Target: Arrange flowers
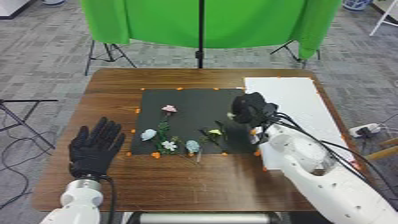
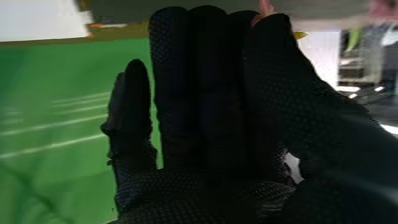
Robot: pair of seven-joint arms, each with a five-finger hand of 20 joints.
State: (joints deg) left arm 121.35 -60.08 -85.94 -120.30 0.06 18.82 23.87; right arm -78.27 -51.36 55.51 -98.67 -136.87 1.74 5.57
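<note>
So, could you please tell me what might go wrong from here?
The pink piece looks pinched near the fingertips of the right robot hand, so it might slip out. The white flower and the pale blue flower lie close together, so grasping one could drag the other.

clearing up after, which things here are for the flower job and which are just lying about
For the job:
- small pink flower
- white-petalled flower
- two pale blue flowers
- yellow-green flower
- flat dark mat, likely

Probably just around:
- green cloth backdrop
- white plastic box on the floor
</note>
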